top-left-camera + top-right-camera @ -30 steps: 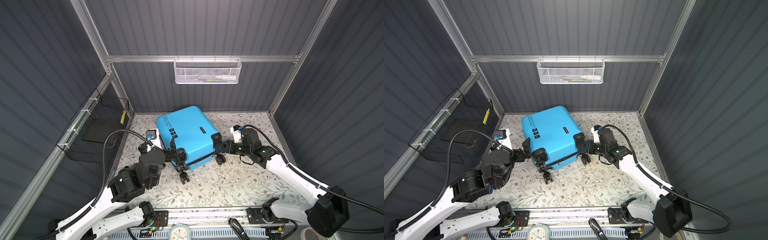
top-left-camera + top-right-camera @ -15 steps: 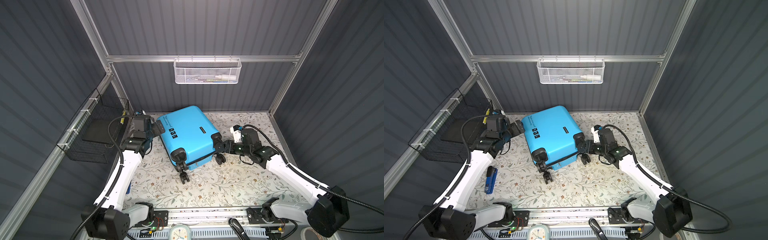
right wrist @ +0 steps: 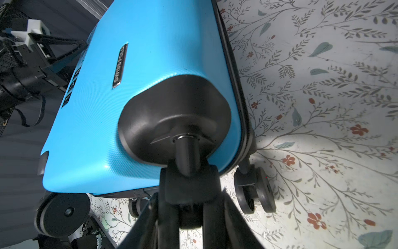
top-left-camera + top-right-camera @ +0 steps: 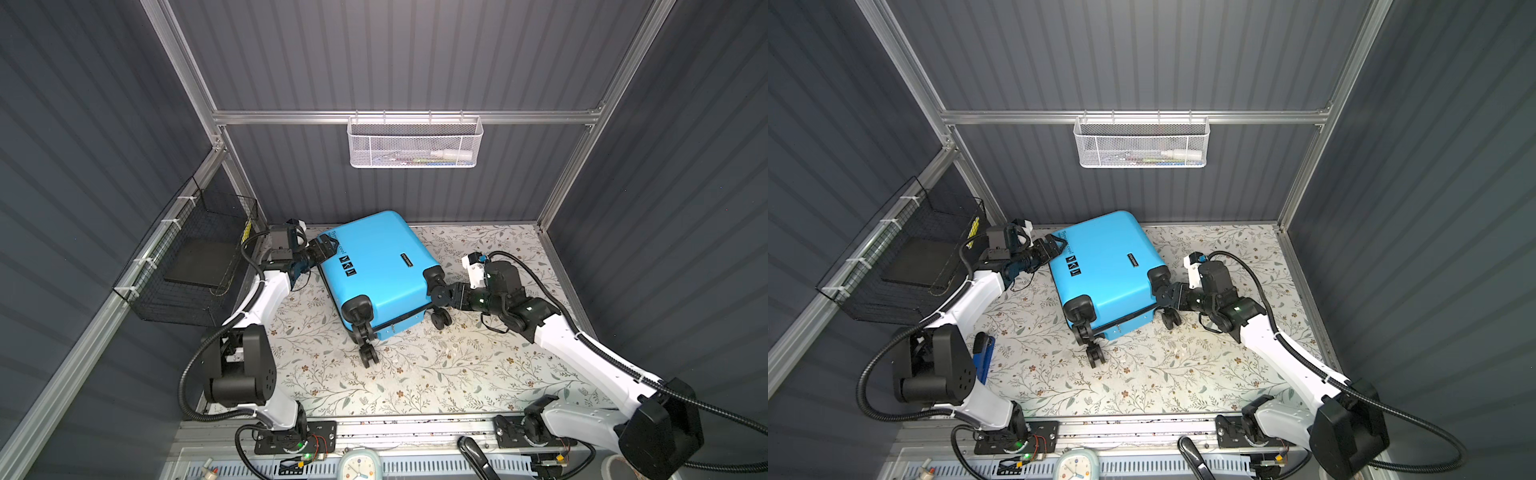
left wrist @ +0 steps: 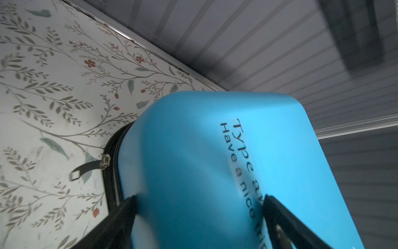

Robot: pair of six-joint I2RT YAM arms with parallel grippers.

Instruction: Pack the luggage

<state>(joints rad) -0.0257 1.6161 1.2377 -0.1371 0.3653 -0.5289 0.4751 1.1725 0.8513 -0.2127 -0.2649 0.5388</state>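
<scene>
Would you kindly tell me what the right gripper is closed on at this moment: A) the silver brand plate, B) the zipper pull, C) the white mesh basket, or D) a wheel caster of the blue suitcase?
D: in the right wrist view the right gripper clamps a wheel caster at a corner of the luggage.

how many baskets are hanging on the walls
2: a white metal mesh basket on the back wall's rail, and a black wire basket on the left wall. None seems hidden.
</scene>
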